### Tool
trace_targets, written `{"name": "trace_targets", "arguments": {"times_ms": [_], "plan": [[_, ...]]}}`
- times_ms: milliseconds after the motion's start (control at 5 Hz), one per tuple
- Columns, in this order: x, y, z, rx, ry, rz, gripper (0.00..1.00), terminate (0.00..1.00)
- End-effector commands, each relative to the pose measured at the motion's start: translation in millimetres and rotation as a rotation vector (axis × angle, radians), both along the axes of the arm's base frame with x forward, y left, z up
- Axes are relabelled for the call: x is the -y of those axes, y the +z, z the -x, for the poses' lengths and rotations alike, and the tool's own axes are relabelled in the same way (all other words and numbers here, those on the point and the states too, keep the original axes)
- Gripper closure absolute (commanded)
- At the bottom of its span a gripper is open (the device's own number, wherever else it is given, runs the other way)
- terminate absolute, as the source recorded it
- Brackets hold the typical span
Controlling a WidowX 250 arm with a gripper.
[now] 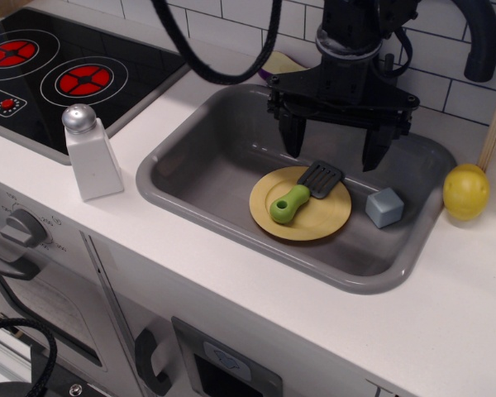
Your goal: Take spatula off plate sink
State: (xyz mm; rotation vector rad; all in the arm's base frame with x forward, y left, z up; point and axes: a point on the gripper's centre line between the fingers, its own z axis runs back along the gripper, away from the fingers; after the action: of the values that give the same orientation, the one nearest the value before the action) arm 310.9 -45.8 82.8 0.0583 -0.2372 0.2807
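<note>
The spatula (302, 192) lies on the yellow plate (327, 218) inside the grey sink (207, 157). Its lime-green handle points to the near left and its dark slotted blade points to the far right. My gripper (332, 149) hangs just above and behind the blade. It is open and empty, with one black finger (293, 136) left of the blade and the other right of it. Neither finger touches the spatula.
A small grey-blue cube (384, 207) sits in the sink right of the plate. A yellow lemon (466, 191) rests on the counter at the right. A white salt shaker (91, 154) stands left of the sink, beside the black stove (41, 74). A dark tap (482, 37) rises behind.
</note>
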Motion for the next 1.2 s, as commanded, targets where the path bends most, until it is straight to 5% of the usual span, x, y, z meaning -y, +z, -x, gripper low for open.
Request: {"name": "trace_targets", "arguments": {"times_ms": [0,400,1000], "plan": [[0,0,0,0.0,0.0,0.0,0.0,0.0],[-26,-22,-14,-0.109,-0.21,-0.023,0.0,0.0],[-52,-57,-17,-0.119,-0.332,0.076,0.0,0.0]]}}
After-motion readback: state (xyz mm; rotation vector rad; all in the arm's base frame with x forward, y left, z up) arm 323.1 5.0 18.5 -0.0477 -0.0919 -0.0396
